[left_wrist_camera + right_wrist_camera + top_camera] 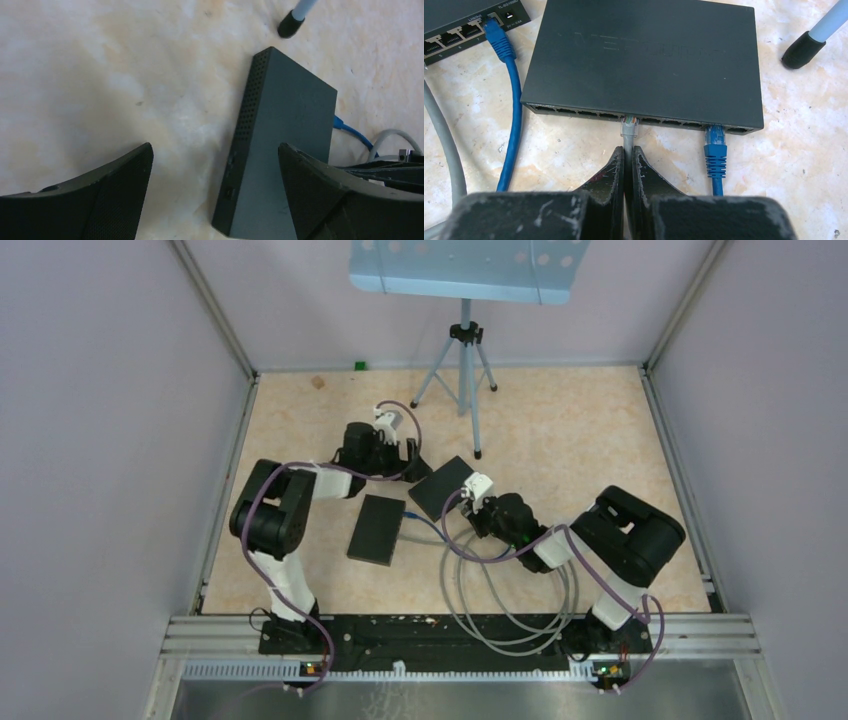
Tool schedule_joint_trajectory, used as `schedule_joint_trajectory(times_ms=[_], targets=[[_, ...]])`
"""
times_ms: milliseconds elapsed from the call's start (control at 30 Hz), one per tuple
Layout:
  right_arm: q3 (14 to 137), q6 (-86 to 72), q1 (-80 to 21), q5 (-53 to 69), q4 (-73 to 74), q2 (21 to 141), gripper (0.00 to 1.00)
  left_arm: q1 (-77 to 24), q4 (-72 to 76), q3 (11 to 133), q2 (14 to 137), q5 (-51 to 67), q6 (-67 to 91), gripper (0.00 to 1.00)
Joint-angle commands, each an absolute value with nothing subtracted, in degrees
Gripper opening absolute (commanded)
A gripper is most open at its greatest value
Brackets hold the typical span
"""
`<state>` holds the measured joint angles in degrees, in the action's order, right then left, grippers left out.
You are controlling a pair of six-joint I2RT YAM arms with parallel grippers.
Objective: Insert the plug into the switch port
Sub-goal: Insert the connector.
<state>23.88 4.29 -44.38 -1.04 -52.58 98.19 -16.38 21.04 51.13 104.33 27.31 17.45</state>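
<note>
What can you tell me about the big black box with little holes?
The black box is a flat, matte, plastic-looking switch lying on the speckled table. Faint raised letters cross its top. Ports line its front edge. A blue plug sits in one near the right; a grey plug, its cable pinched by the right hand, has its tip at a middle port.

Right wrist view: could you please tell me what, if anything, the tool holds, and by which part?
The right tool is shut on the grey cable just behind its clear plug, which sits at a port of the black switch.
</note>
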Motion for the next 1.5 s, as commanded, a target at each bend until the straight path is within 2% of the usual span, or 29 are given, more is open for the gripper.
schedule_joint_trajectory(times_ms=[0, 100, 267, 400, 567, 900, 1233, 1467], targets=[[24.1, 3.1, -44.65, 1.27, -55.92, 96.05, 0.0, -19.63, 25.38, 53.88, 108.76, 35.69, 15.58, 0.99], [24.24, 3.15, -44.61, 1.37, -55.74, 95.93, 0.0, -20.2, 26.19, 54.62, 111.04, 36.22, 15.48, 0.96], [24.45, 3.13, -44.65, 0.21, -55.46, 95.86, 0.0, -20.54, 22.76, 56.05, 112.63, 38.52, 13.71, 0.83], [25.19, 2.42, -44.59, -1.53, -54.81, 96.07, 0.0, -21.6, 22.76, 52.9, 111.38, 39.04, 12.52, 0.81], [26.09, 2.15, -44.63, -1.43, -55.19, 96.43, 0.0, -23.69, 22.81, 50.66, 112.26, 42.36, 11.8, 0.71], [27.41, 5.62, -44.59, -0.24, -56.68, 95.77, 0.0, -27.57, 23.15, 45.78, 112.04, 43.87, 9.6, 0.64], [32.6, 6.44, -41.58, 4.2, -56.66, 88.73, 0.0, -28.43, 22.84, 45.13, 111.1, 43.72, 7.84, 0.66], [32.24, 6.47, -41.18, 4.75, -58.55, 94.34, 0.0, -29.1, 22.8, 45.24, 111.05, 44.36, 7.06, 0.66]])
